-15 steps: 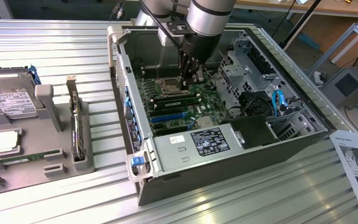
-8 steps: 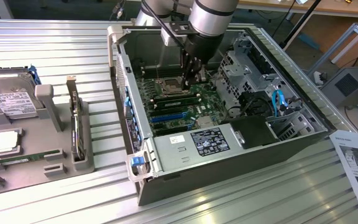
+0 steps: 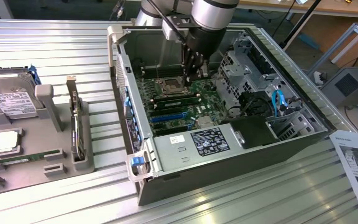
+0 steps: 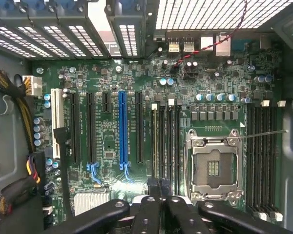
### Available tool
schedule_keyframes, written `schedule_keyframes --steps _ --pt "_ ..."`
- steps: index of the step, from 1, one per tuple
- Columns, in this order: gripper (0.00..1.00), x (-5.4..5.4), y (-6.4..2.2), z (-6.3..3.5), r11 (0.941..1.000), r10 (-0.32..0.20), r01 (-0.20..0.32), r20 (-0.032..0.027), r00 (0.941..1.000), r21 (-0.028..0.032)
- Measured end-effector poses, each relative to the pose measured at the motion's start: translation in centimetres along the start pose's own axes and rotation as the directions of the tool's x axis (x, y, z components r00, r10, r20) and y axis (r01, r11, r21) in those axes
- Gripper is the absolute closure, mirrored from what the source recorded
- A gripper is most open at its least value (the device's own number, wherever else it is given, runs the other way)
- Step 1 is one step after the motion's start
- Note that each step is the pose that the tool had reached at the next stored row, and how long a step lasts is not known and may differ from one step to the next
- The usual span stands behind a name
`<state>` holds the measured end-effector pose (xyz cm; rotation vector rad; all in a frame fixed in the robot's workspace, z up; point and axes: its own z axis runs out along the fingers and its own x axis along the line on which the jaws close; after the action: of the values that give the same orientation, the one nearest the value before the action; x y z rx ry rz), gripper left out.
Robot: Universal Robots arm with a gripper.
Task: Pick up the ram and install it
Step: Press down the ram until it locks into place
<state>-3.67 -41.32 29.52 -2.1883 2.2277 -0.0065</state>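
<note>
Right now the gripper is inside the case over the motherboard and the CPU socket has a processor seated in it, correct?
Not quite. The gripper is inside the case over the motherboard, but the CPU socket is empty: the wrist view shows its bare contacts with nothing seated in it.

An open computer case [image 3: 229,154] on the slatted table [image 3: 54,51] — a hard drive [image 3: 8,98] on the grey tray [image 3: 36,163] beside it.
</note>
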Motion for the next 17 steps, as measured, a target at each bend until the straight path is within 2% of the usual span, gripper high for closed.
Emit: schedule_keyframes --steps 4,17 --pt "0.89 0.0 -0.02 -1.43 1.0000 0.000 0.000 -0.0001 1.0000 0.0000" --pt "0.89 0.0 -0.07 -4.00 1.0000 0.000 0.000 0.0000 1.0000 0.0000"
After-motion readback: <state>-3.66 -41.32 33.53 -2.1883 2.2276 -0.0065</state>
